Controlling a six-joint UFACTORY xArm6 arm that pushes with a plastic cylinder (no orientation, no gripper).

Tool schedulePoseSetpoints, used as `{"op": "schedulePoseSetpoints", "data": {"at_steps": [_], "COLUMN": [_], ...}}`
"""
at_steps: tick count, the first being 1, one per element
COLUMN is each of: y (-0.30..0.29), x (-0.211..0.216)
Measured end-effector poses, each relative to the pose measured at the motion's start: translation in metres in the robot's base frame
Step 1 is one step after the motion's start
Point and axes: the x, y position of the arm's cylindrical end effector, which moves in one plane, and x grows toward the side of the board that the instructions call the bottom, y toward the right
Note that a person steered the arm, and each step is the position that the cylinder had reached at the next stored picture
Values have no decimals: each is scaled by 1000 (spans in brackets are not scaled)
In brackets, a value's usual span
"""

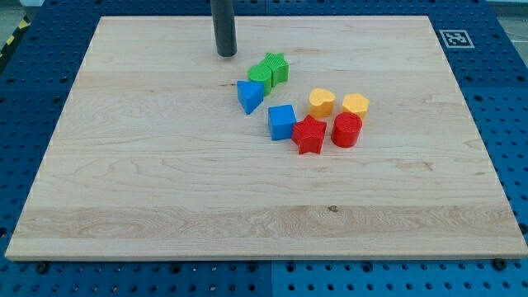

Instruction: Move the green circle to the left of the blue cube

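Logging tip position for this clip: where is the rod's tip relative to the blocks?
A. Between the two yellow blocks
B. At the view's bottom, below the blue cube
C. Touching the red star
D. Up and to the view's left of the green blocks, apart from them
D: my tip stands on the board above and left of the green circle and green star, with bare wood between; the blue cube lies lower.
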Motion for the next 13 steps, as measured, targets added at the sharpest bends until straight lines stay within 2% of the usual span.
{"op": "schedulePoseSetpoints", "data": {"at_steps": [1,3,4,6,8,9,11,12,13], "y": [-2,-71,-75,9,78,83,80,39,2], "x": [0,-4,0,5,75,77,73,70,113]}}
